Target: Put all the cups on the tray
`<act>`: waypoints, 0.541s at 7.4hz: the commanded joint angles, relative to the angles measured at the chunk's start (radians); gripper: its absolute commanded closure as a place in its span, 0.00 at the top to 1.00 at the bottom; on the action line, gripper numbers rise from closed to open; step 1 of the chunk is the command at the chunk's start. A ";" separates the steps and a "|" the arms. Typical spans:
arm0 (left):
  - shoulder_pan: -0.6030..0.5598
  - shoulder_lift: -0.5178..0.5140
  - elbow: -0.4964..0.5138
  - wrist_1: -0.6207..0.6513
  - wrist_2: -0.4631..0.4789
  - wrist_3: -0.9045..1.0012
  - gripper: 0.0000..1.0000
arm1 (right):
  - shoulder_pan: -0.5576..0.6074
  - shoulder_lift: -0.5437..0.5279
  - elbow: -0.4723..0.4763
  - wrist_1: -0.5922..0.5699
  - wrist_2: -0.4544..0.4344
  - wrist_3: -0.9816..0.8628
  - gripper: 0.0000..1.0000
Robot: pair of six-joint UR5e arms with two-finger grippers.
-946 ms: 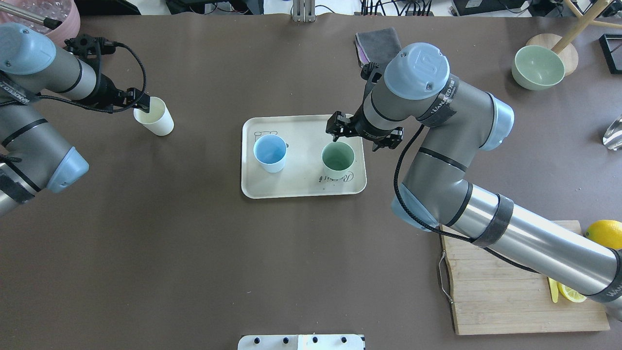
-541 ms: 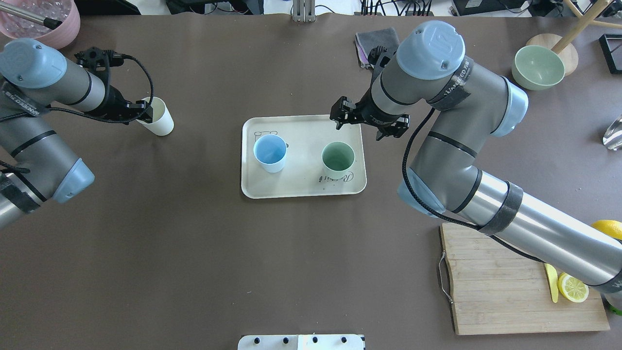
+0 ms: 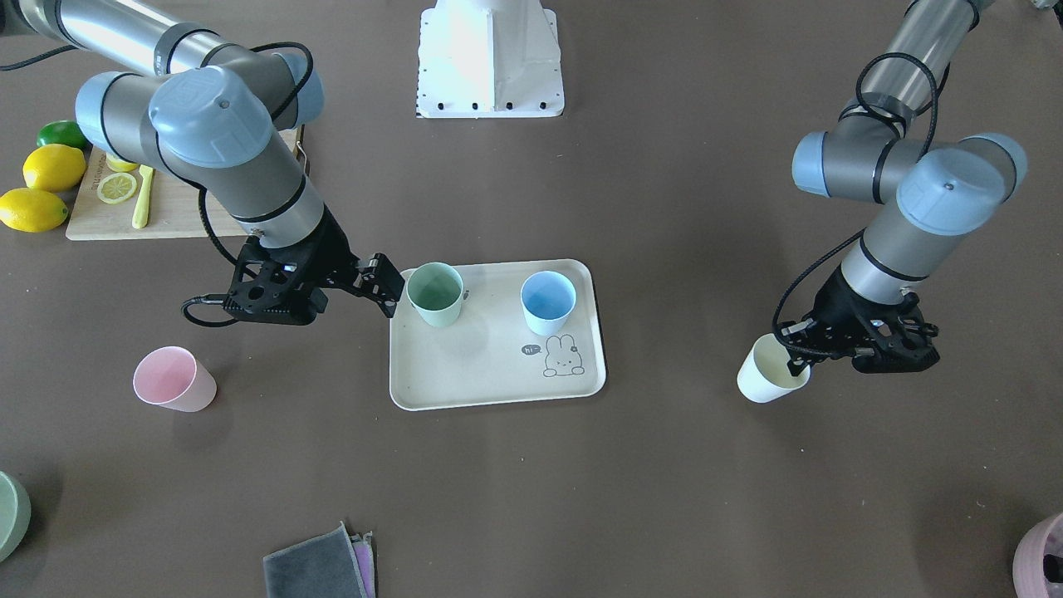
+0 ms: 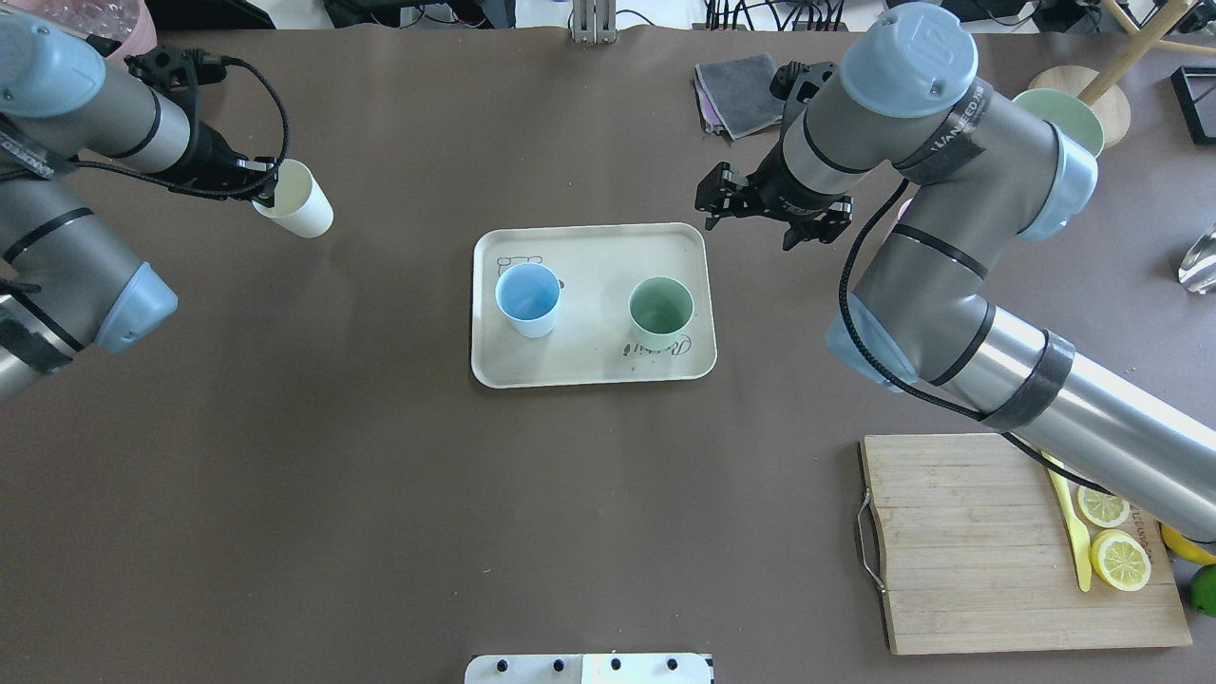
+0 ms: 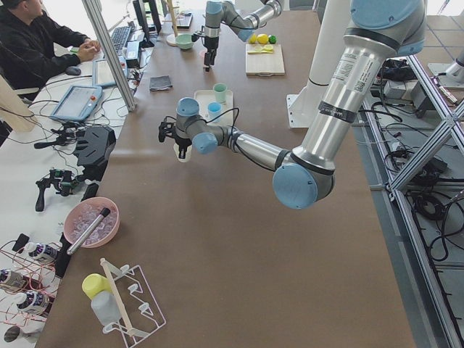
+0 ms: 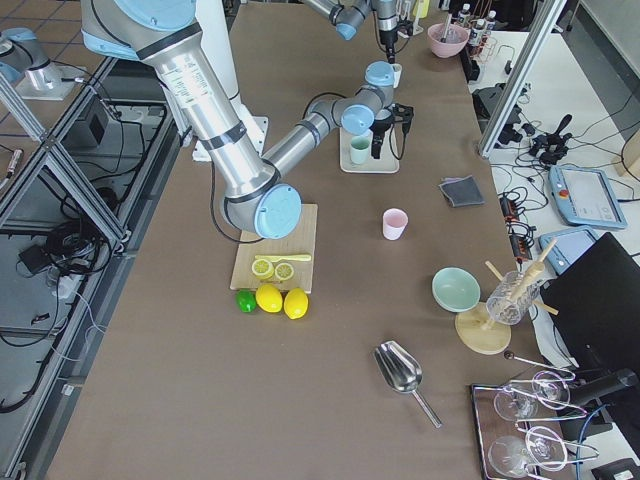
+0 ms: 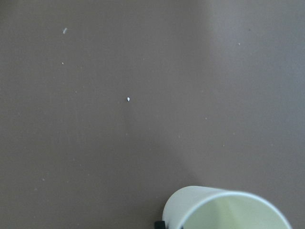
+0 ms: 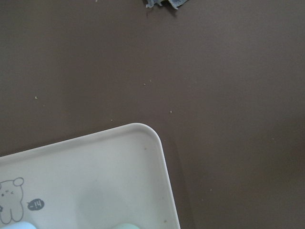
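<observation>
The cream tray (image 4: 589, 366) lies mid-table and holds the blue cup (image 4: 527, 297) and the green cup (image 4: 661, 305), both upright. My left gripper (image 4: 271, 182) is shut on the rim of the cream-yellow cup (image 4: 296, 201), which is upright at the far left; it also shows in the front view (image 3: 771, 370) and the left wrist view (image 7: 226, 210). My right gripper (image 3: 384, 286) is open and empty, just off the tray's edge beside the green cup (image 3: 435, 292). The pink cup (image 3: 173, 379) stands alone on the table, behind my right arm in the overhead view.
A wooden cutting board (image 4: 959, 560) with lemon slices and a yellow knife lies at the near right. A sage-green bowl (image 4: 1072, 106) and a grey cloth (image 4: 736, 90) sit at the far right. A mauve pot (image 3: 1042, 556) stands at the far left corner.
My right gripper has drawn back past the tray's far right corner. My left gripper has closed on the cream-yellow cup and shifted it slightly.
</observation>
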 commanded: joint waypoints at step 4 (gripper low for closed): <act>0.109 -0.250 0.016 0.158 0.040 -0.306 0.00 | 0.179 -0.103 -0.073 0.004 0.063 -0.357 1.00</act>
